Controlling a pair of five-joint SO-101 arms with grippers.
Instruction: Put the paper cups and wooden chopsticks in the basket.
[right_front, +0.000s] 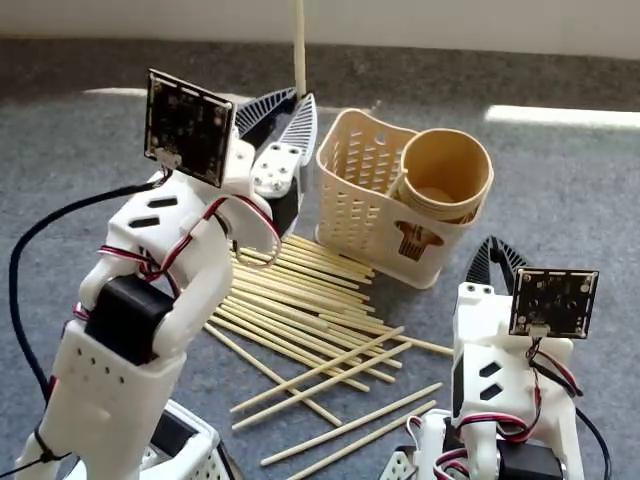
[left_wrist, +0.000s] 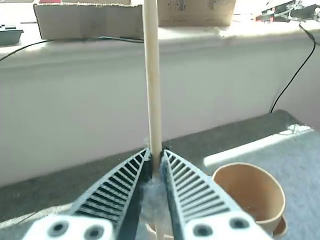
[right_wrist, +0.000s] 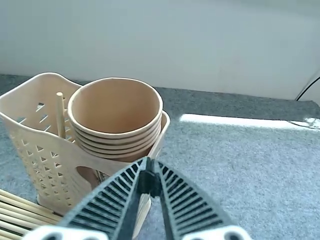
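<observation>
Currently, the left gripper (left_wrist: 155, 159) pinches one wooden chopstick (left_wrist: 151, 75), long axis vertical; the basket (right_front: 345, 205) stands just beside it.

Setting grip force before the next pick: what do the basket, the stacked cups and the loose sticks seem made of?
Cream perforated basket: likely moulded plastic, smooth, with cut-out holes. Stacked tan cups: paper, by their thin rolled rims, matt. Pale loose chopsticks: probably bare wood or bamboo, matt.
</observation>
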